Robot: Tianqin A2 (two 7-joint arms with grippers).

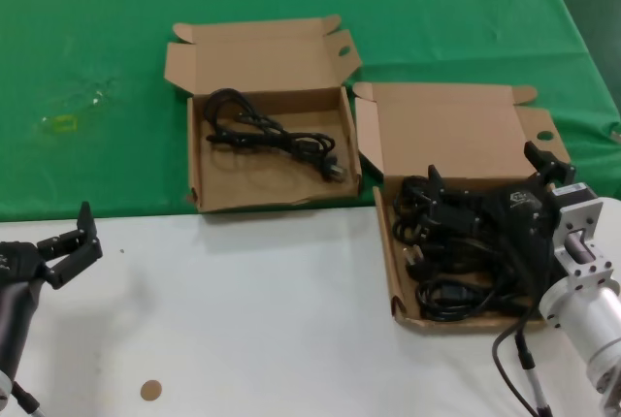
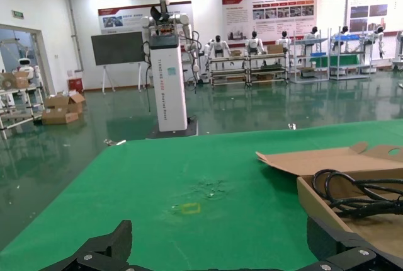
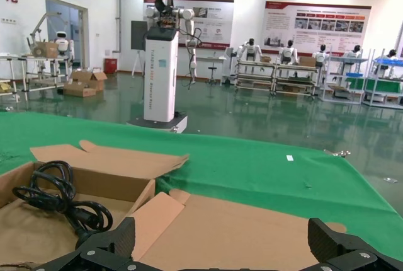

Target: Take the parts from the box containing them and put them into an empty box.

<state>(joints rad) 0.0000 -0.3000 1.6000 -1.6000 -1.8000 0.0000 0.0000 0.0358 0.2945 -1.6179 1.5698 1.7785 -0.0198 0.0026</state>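
The left gripper waits spread wide over the white table edge, beside the left box, which already holds one cord (thin, rubbery, loosely coiled on plain cardboard). To the right, the right gripper hangs with jaws parted over the full box and its tangled black cords, so I judge a pick is starting: it must descend and close on one bundle.

Setting: large indoor robotics hall or showroom. Glossy green floor, white walls hung with display posters. A white pillar-bodied robot stands on the floor; a row of white humanoid robots lines metal shelving racks. Cardboard cartons are stacked near a doorway. The workbench carries a green cloth.
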